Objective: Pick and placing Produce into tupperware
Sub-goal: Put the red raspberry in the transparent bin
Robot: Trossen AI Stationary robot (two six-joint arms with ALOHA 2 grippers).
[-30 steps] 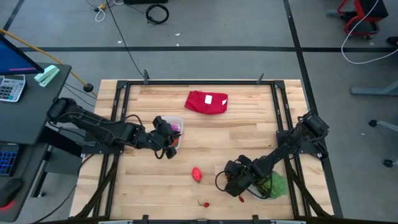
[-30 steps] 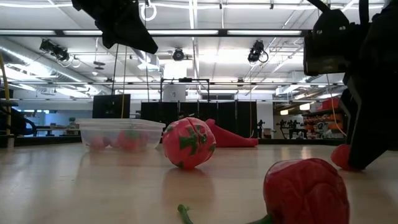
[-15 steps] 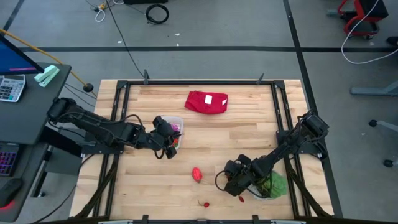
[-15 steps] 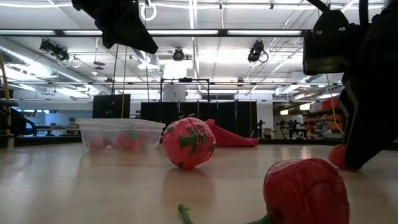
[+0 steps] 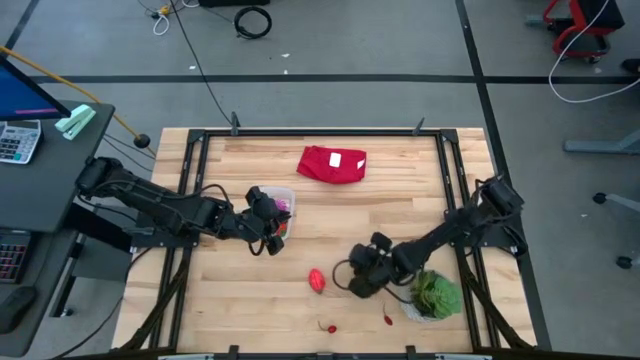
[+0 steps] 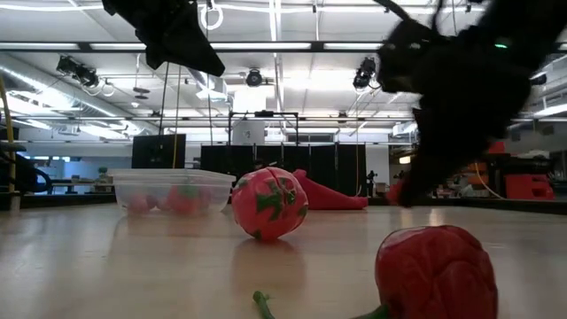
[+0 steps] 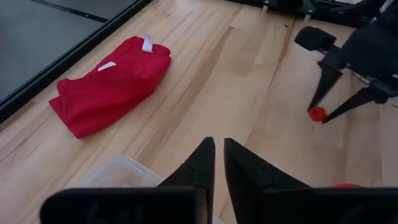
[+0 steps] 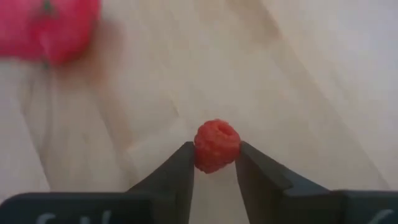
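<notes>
Red berry (image 8: 216, 145) pinched between right claw (image 8: 214, 163) tips.

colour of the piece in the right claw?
Red, a small bumpy berry pinched in the right claw. Right wrist view shows it best.

Count of items on and over the table

Two arms; one clear tupperware (image 5: 278, 203) with a few pink pieces inside, exact number unclear; one large red oval piece (image 5: 317, 280); two small red pieces loose on the wood (image 5: 331, 327); one raspberry-like piece (image 8: 216, 145) between dark fingers; one red cloth (image 5: 333, 164); one potted plant (image 5: 433, 295).
</notes>
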